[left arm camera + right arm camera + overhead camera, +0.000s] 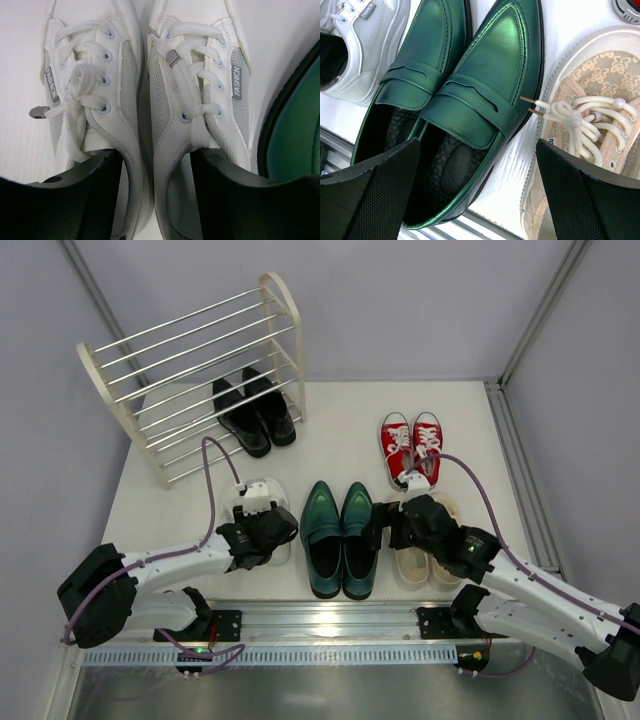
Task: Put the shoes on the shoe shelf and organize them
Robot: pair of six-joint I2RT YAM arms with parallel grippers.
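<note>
Left gripper [155, 167], half-open, is seen straddling the adjoining inner collars of the white mesh-panelled lace-up sneakers [196, 85] on the white counter [340, 430]. They are judged light and soft-walled; pinching both collars together is advised. Right gripper [477, 150] is held wide.

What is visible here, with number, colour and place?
shoe shelf: 1, cream and silver, far left
black dress shoes: 1 pair, black, low on the shelf
red sneakers: 1 pair, red, white toes, far right
green loafers: 1 pair, dark green, near centre
white sneakers: 1 pair, white, left of loafers
beige sneakers: 1 pair, beige, right of loafers
table: 1, white, under everything
left tool: 1, black, open over white sneakers
right tool: 1, black, open over loafers
</note>
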